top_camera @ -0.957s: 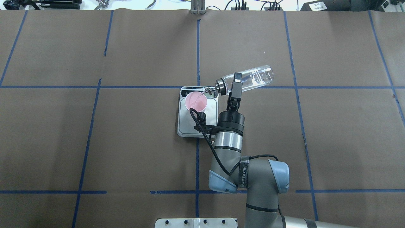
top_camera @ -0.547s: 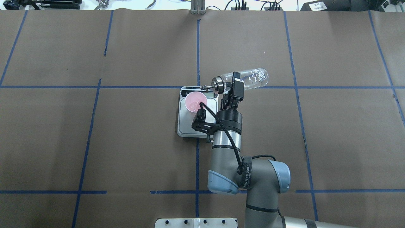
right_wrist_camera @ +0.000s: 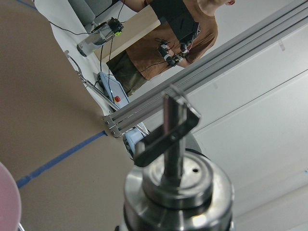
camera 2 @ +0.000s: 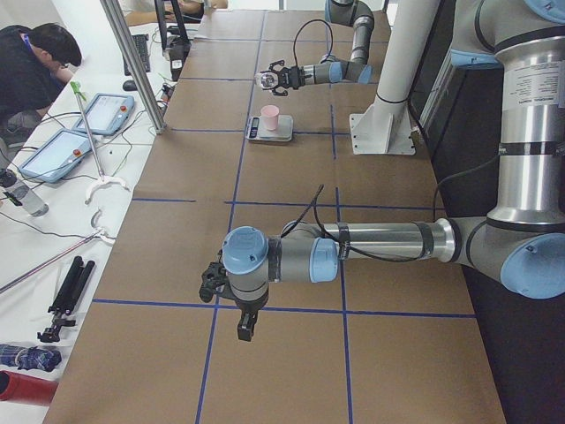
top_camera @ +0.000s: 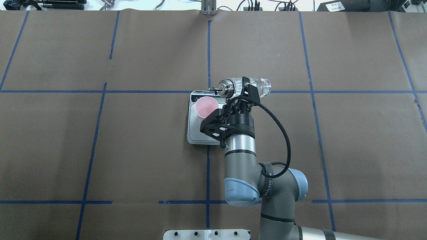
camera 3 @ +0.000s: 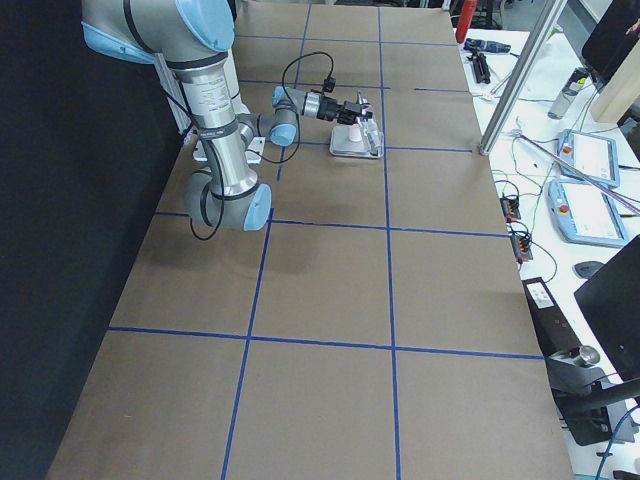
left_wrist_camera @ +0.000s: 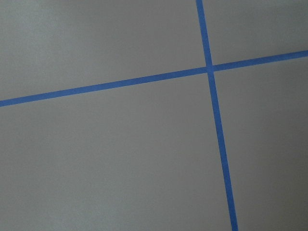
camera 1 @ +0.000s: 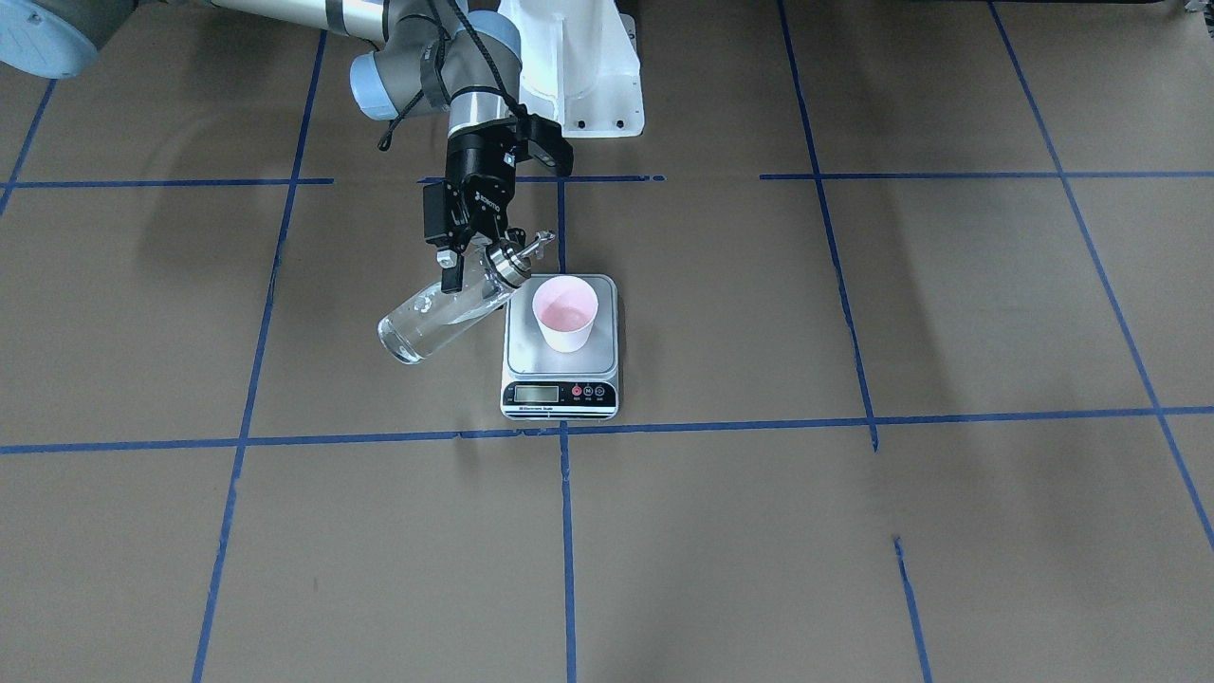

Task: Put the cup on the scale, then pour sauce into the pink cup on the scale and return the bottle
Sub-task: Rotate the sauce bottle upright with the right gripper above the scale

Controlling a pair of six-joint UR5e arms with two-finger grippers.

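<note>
Bottle [top_camera: 245, 86] is held clear of the worktop [top_camera: 350, 140] by the right gripper [top_camera: 246, 90], whose fingers are clamped across the glass body just behind the metal cap [top_camera: 225, 88]. In the overhead view its long axis runs roughly from 3 o'clock at the base to 9 o'clock at the spout. The front-facing view shows the base hanging lower than the cap, so the spout is tipped up and no stream is visible.

Cup [top_camera: 206, 107] stands upright on the scale [top_camera: 195, 131], at about 6 o'clock from the spout in the overhead view, near it but not under it. Some liquid appears to lie in the cup, though the amount cannot be judged.

Pouring looks finished; the remaining step is judged to be setting the bottle down upright on the worktop, which requires bringing its base fully beneath the cap.

Left gripper [camera 2: 238, 305] hangs well apart from the scale; whether its fingers are spread or closed cannot be told. The right arm alone is placed to act.
</note>
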